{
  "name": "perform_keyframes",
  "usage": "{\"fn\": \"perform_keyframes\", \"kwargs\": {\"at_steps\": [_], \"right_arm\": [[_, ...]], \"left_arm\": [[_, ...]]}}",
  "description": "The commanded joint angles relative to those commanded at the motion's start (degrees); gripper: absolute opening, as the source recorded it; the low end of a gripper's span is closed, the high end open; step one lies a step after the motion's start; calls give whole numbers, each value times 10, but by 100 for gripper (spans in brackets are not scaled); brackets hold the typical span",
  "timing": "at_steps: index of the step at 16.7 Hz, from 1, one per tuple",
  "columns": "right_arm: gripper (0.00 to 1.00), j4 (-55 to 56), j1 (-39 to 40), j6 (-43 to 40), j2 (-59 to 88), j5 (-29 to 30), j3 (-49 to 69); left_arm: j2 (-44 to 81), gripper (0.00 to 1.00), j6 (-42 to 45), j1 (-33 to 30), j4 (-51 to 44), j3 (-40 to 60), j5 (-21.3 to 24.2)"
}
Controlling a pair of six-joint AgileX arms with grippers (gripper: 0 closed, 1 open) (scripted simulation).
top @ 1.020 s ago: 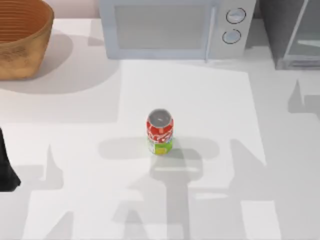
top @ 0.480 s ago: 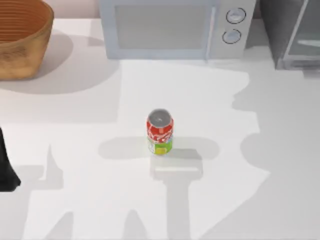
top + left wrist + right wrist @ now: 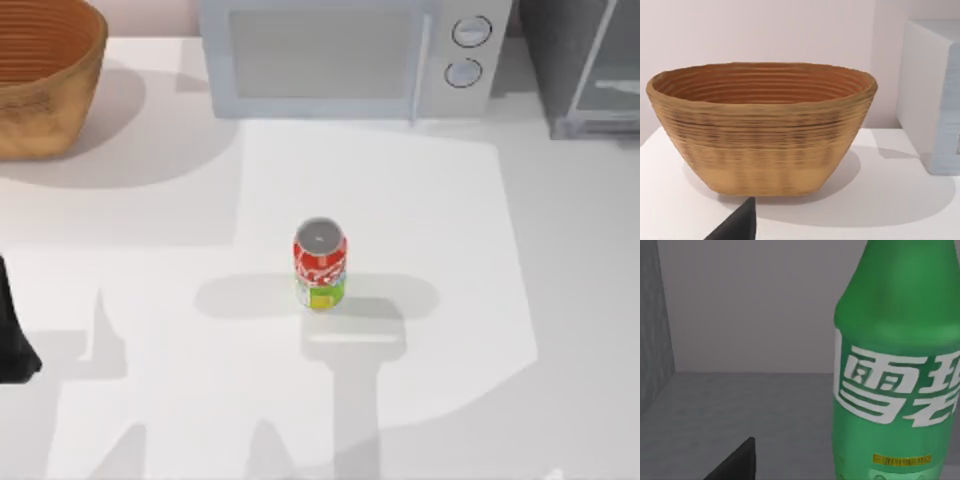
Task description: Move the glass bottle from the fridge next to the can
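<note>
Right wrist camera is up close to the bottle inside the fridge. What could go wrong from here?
1. The glass bottle stands upright and tall on the fridge floor; an off-centre approach might tip it.
2. The fridge wall is close, leaving little room for withdrawal.
3. The can stands alone mid-table; setting the bottle down too near might knock it.

The left arm (image 3: 14,335) is sitting at the table's left edge, well left of the can (image 3: 320,264).
</note>
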Motion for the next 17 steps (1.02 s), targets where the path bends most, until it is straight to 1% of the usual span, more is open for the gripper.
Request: {"fn": "perform_keyframes", "kwargs": {"at_steps": [4, 13, 17], "right_arm": [[100, -5, 3, 0, 4, 2, 7], [100, -81, 17, -1, 85, 18, 167], [100, -84, 18, -1, 88, 19, 172]], "left_arm": [[0, 100, 0, 0, 0, 0, 0], [0, 100, 0, 0, 0, 0, 0], [0, 100, 0, 0, 0, 0, 0]]}}
